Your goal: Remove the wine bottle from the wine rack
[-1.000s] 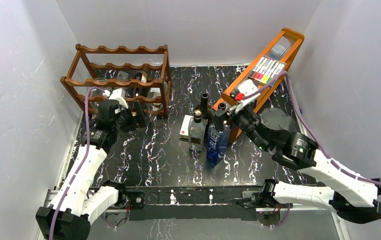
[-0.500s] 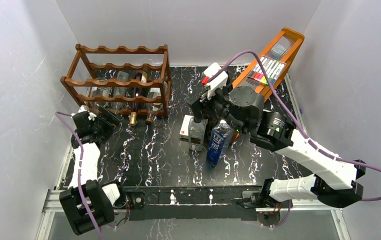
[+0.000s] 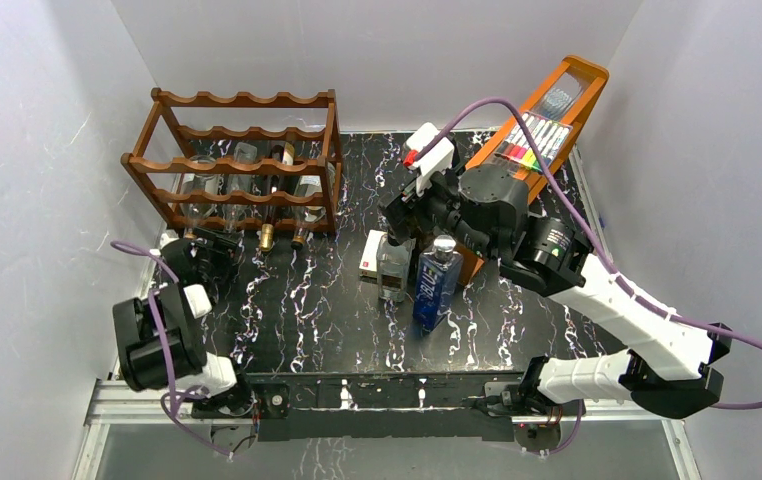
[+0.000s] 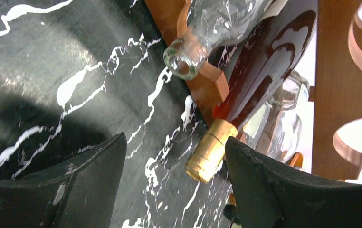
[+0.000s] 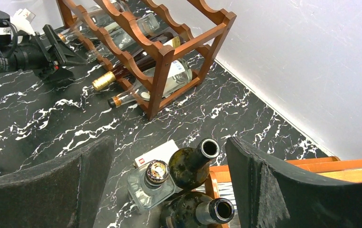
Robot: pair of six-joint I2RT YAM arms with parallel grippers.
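The wine bottle (image 4: 269, 61), dark red with a gold foil cap, lies on its side in the bottom tier of the wine rack (image 3: 242, 160) at the back left of the table (image 3: 297, 310). Its long axis runs from the rack's back to its front. The neck points toward the arms' side of the table, and the cap juts out past the front rail.

The left gripper (image 4: 174, 142) sits low in front of the rack. Its fingers (image 4: 89, 175) are spread with only table between them, and the gold cap lies just beside one fingertip, ungripped. The right gripper (image 5: 168, 142) hangs over the upright bottles mid-table with its fingers released wide.

Compared with half a second ago, the left arm has swung its elbow forward toward the rack and its fingers have narrowed somewhat. The right arm has barely shifted. The bottle has not moved.
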